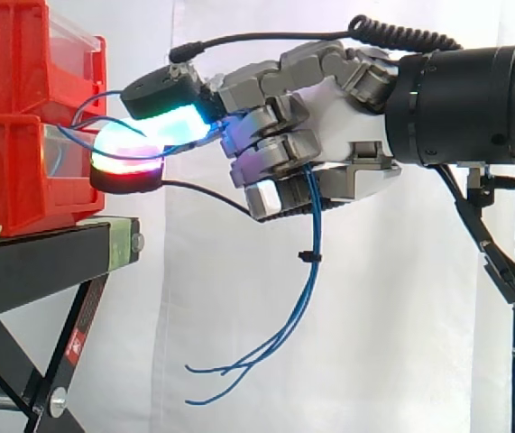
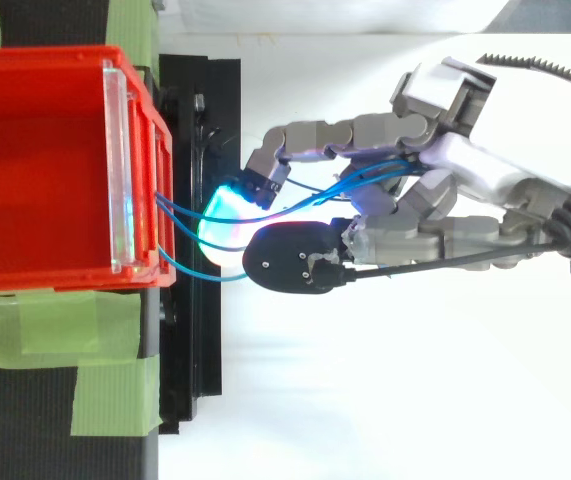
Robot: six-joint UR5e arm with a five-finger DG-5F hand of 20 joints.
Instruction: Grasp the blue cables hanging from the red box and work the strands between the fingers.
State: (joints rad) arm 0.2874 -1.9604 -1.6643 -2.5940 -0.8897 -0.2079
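While its lower fingers (image 1: pixel 266 149) are curling over the strands, the hand (image 1: pixel 334 113) is gripping the cables (image 1: pixel 304 298), closed round them rather than spread wide. It is reaching in from the right. In the top view the blue strands (image 2: pixel 365 180) are running across the palm between a bent far finger and the nearer ones. That routing looks deliberate, since it lets each finger rub a strand against its neighbour. Two longer fingers are stretching left toward the box (image 1: pixel 13 135), their pads (image 1: pixel 180 122) glowing cyan above and red below. The pads are sitting just beside the box front with strands passing between and beside them, probably to keep the cables taut near their exit. From the hand the cables are arching left in loose loops and entering the box front (image 2: pixel 160 230), so they are anchored there while the hand is working the middle of their length. Below the fingers the rest of the bundle is hanging free. A small black tie (image 1: pixel 309 257) is gathering it, and the loose ends are fanning out lower down against the curtain (image 1: pixel 239 379). The box is resting on a black stand (image 1: pixel 41 257), with green tape (image 2: pixel 55 330) strapping it down, likely so pulling cannot drag it right.
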